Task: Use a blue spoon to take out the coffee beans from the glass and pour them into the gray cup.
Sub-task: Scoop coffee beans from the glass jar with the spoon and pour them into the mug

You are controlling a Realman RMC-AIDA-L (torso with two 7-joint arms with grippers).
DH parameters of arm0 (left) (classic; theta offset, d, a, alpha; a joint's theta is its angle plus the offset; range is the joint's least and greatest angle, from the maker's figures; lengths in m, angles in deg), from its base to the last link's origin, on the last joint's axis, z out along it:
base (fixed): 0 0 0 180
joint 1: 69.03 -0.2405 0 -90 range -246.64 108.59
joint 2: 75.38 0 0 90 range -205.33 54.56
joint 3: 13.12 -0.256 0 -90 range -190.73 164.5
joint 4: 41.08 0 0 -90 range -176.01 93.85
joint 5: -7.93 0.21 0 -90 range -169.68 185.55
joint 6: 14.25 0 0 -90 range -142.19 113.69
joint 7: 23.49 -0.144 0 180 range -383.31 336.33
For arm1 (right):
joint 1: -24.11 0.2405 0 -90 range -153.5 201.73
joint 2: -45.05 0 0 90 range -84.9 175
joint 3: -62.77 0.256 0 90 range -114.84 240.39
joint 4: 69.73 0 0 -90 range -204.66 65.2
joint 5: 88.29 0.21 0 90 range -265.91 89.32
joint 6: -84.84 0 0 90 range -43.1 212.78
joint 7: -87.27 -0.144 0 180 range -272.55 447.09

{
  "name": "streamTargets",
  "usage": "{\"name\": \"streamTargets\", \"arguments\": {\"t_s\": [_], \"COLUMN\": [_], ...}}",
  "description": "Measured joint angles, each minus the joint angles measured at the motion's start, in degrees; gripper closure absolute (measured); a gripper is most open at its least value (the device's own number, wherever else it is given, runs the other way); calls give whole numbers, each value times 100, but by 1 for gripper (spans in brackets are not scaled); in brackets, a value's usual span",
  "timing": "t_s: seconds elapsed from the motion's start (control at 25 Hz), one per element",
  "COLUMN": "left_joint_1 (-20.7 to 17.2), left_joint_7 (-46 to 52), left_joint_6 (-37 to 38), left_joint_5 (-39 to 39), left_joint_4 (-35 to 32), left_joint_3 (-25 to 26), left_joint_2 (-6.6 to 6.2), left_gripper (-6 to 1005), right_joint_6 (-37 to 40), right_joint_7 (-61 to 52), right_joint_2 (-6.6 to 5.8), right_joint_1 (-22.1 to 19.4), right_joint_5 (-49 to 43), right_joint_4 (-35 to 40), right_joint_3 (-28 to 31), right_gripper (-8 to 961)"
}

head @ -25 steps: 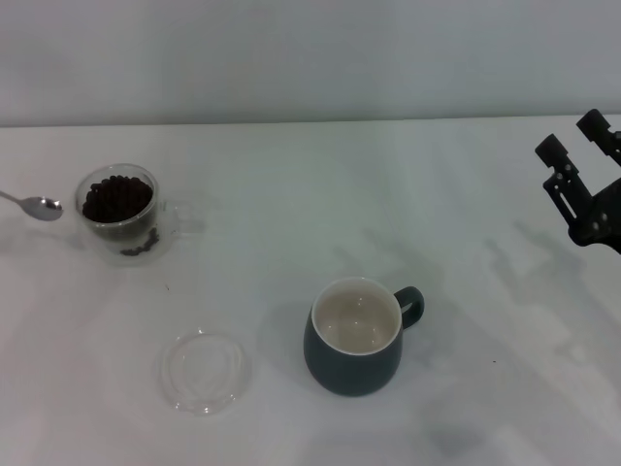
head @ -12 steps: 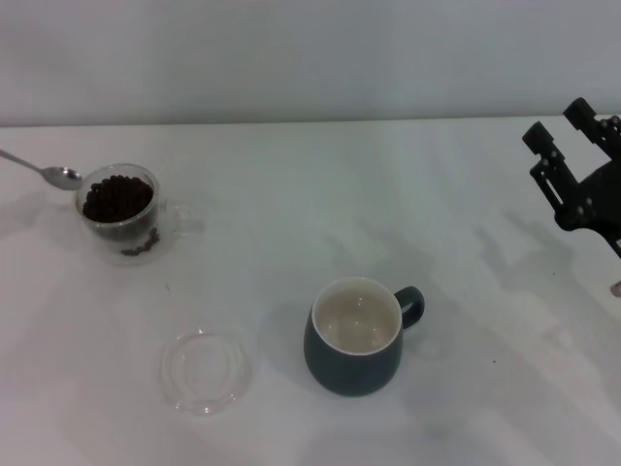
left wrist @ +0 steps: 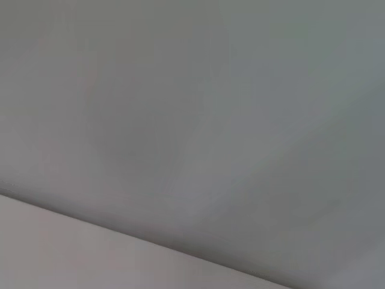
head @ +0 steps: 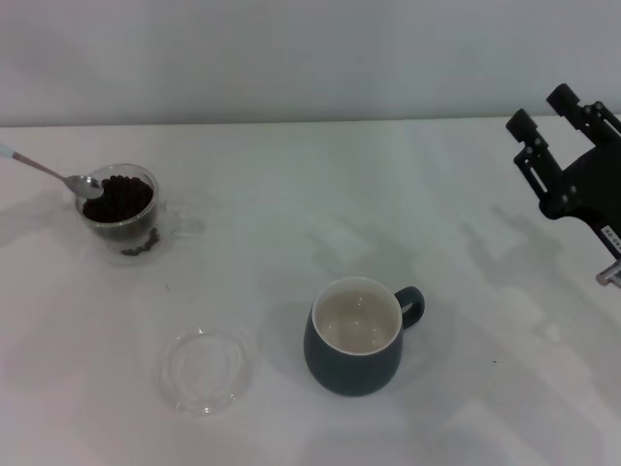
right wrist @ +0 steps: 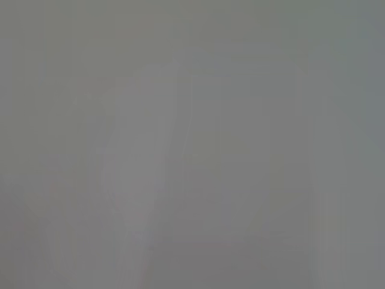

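The small spoon with a pale blue handle and silver bowl (head: 60, 175) rests its bowl at the far-left rim of the small clear glass (head: 120, 211), over the dark coffee beans (head: 118, 197). Its long axis runs up and leftward, out of the head view toward the left end effector, which holds the handle. The dark blue-gray ceramic mug (head: 355, 335) stands well apart on the white table (head: 320, 204), right of the glass and nearer the robot. The right end effector (head: 546, 110) hangs far right, fingers spread, holding nothing.

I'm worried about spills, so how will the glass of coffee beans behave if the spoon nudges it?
The glass looks small and rounded, so it could slide or tip fairly easily on the smooth white table. Its thick clear walls probably add some steadying weight. The coffee beans are heaped near the rim where the spoon dips, so some might scatter.
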Motion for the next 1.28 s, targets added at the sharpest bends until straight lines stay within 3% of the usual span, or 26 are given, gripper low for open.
{"name": "streamTargets", "arguments": {"t_s": [0.72,1.28], "left_joint_1": [109,-105], "left_joint_7": [-468,-215], "left_joint_6": [-241,-427], "left_joint_5": [108,-232], "left_joint_4": [245,544], "left_joint_3": [-8,55], "left_joint_2": [336,436], "left_gripper": [873,873], "right_joint_6": [-36,-46], "right_joint_7": [-2,-81], "right_joint_2": [0,0], "right_joint_1": [-5,-6], "right_joint_5": [12,20], "right_joint_4": [-1,-13], "right_joint_3": [-206,-188], "right_gripper": [443,443]}}
